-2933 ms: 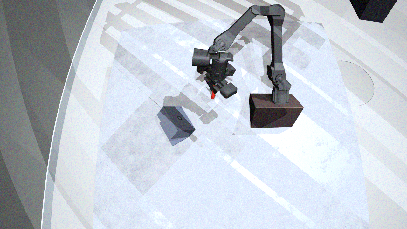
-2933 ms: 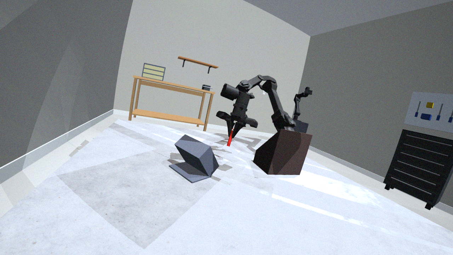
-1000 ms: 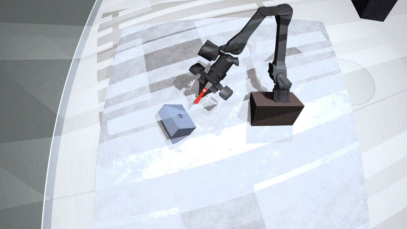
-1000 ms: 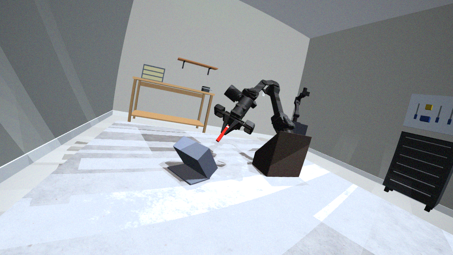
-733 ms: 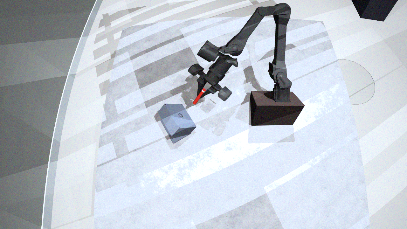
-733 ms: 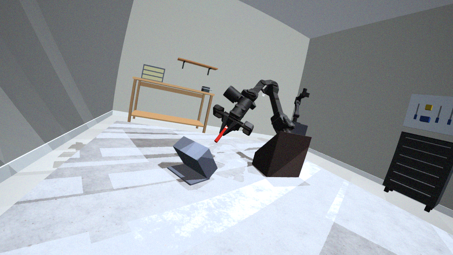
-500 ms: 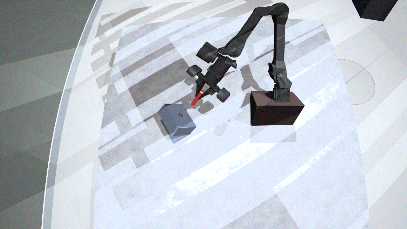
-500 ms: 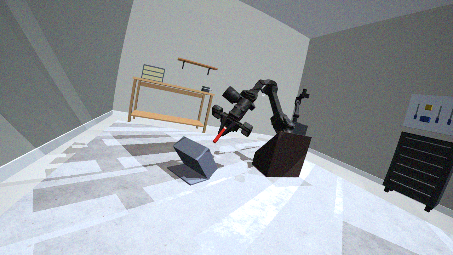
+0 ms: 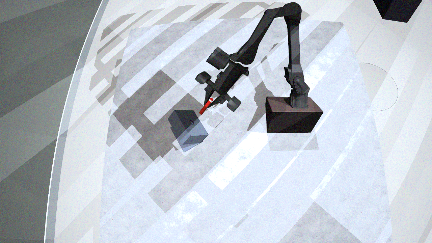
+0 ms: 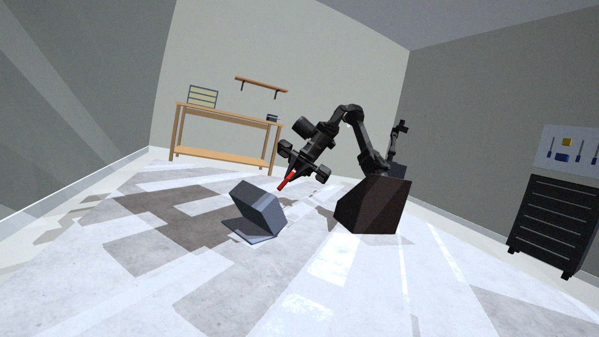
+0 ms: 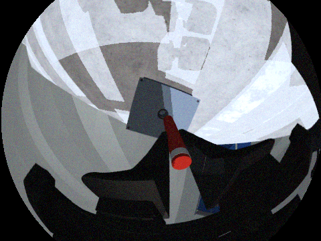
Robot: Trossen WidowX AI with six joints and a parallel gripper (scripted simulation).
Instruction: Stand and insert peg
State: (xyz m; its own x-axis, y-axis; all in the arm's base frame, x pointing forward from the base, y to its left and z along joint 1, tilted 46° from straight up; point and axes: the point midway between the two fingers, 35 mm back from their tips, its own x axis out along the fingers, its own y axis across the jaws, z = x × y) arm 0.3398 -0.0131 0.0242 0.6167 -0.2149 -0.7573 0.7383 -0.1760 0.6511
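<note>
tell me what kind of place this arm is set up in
Probably a workshop or robotics lab: a long wooden workbench with a lower shelf stands by the wall, a black metal drawer cabinet on casters is opposite, and a pale pegboard with hanging tools is above it.

Pincer (image 11: 172, 134) grips red peg (image 11: 173, 134), sloped panel (image 11: 144, 104) beyond
</note>
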